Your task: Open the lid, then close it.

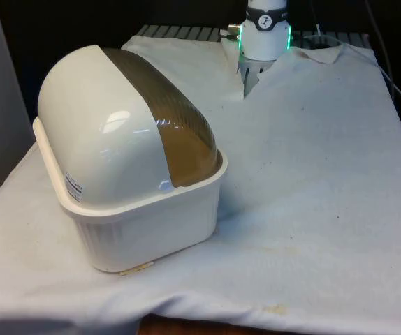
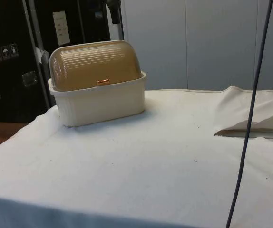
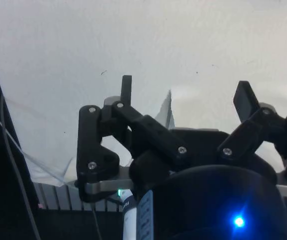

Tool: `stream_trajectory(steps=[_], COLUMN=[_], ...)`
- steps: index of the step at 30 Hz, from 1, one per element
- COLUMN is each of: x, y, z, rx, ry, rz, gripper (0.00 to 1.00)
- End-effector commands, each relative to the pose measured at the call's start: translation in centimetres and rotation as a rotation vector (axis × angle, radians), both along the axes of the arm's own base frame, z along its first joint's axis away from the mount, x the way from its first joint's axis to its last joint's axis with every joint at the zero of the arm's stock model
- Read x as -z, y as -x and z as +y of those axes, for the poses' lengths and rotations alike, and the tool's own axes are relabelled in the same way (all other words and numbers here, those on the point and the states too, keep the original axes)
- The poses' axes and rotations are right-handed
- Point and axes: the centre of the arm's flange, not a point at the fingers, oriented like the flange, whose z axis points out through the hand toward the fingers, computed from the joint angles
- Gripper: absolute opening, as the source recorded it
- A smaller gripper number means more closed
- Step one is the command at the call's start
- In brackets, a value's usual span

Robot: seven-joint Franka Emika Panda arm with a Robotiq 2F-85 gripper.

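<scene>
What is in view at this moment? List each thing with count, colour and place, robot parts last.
bread box: one, cream base and cream domed back, standing on the cloth toward the front view's left; its back faces the front camera.
lid: one, translucent brown, ribbed, rolled down shut over the box front.
lid handle: one, small and copper-coloured, at the lid's lower edge in the side view.
label: one, white, on the box's back rim.
cloth: one, white, covering the table, with a slit at the far edge by the robot's base.
cable: one, dark, hanging across the side view.
robot base: one, white, at the table's far end.
hand: one, black, two fingers spread apart, above bare cloth.
</scene>
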Motion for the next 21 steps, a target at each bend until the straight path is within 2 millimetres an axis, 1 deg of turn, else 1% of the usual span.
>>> stream_trajectory(steps=[1,3,4,6,7,8,9,11,12,17,18,19,21], x=[0.05,0.05,0.05,0.05,0.00,0.05,0.05,0.05,0.05,0.05,0.05,0.01,-0.04], y=[0.02,0.02,0.02,0.02,0.00,0.02,0.02,0.02,0.02,0.02,0.02,0.10,0.20], z=[0.00,0.00,0.00,0.00,0.00,0.00,0.00,0.00,0.00,0.00,0.00,-0.01,0.03], rx=[0.000,0.000,0.000,0.000,0.000,0.000,0.000,0.000,0.000,0.000,0.000,0.001,0.000], ry=[0.000,0.000,0.000,0.000,0.000,0.000,0.000,0.000,0.000,0.000,0.000,0.001,0.001], rz=[0.001,0.001,0.001,0.001,0.000,0.001,0.001,0.001,0.001,0.001,0.001,0.000,-0.002], gripper=[0.99,0.90,0.78,0.66,0.58,0.58,0.53,0.42,0.30,0.04,0.04,0.00,0.00])
